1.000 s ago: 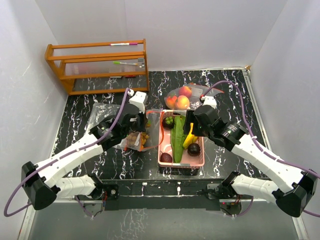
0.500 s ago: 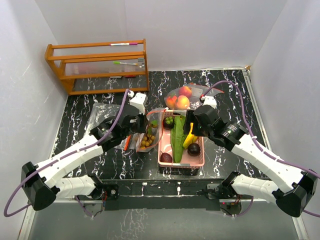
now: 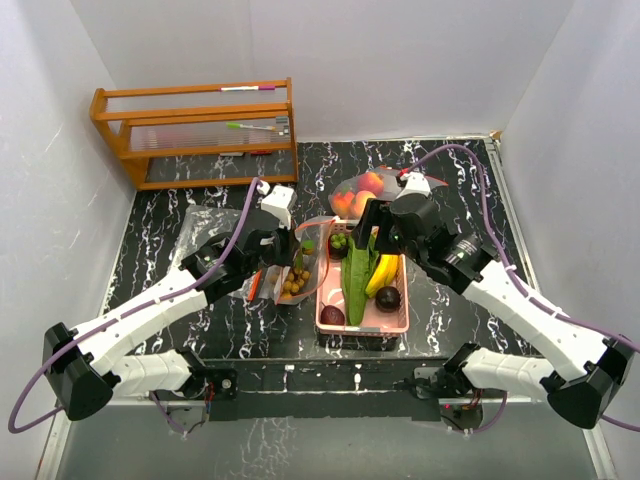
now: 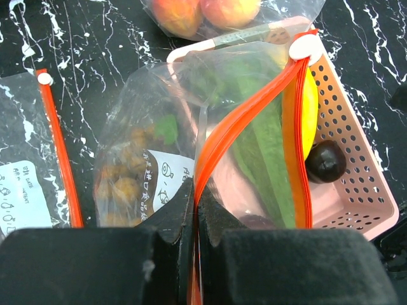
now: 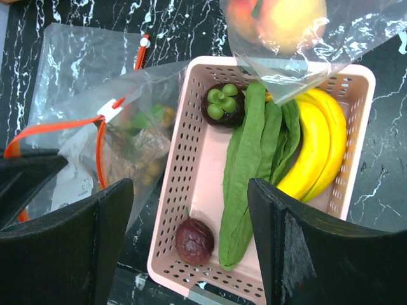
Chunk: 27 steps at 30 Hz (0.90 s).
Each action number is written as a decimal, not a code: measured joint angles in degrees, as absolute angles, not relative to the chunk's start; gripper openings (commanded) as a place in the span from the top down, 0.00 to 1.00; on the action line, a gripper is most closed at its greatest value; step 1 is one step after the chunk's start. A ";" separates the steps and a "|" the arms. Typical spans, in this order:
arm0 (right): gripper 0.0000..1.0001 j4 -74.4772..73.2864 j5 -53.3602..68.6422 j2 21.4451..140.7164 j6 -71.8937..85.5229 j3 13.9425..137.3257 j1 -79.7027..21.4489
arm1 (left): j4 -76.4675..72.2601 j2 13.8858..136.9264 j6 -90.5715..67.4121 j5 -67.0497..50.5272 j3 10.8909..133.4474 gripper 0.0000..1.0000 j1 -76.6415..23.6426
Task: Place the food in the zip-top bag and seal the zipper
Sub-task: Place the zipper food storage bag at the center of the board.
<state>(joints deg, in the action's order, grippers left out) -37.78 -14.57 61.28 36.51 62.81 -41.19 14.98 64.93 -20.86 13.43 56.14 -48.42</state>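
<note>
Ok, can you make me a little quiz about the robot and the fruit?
1. True or false: the left claw is shut on the bag's orange zipper edge.
2. What lies in the basket? A) bananas B) carrots C) eggs
3. Fill in: the right claw hangs over the basket with its jaws ____.
Key: 1 true; 2 A; 3 open.

Gaping zip-top bag [image 3: 310, 245] just beside pink basket [image 3: 322, 292] rim, right jaws spread wide above that basket.
</note>
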 measured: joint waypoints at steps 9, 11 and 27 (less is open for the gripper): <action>0.26 -35.62 -13.28 63.48 36.75 63.31 -41.17 | 14.90 64.82 -21.02 12.56 56.03 0.83 -48.42; 0.26 -34.96 -13.10 63.48 37.15 63.31 -41.17 | 14.50 64.55 -20.91 12.38 55.64 0.82 -48.42; 0.26 -32.27 -12.45 64.38 37.91 63.33 -41.12 | 11.84 62.98 -19.29 6.02 55.07 0.03 -48.42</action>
<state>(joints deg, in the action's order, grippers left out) -32.27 -12.45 64.38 37.91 63.33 -41.12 11.84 62.98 -19.29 6.02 55.07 -48.42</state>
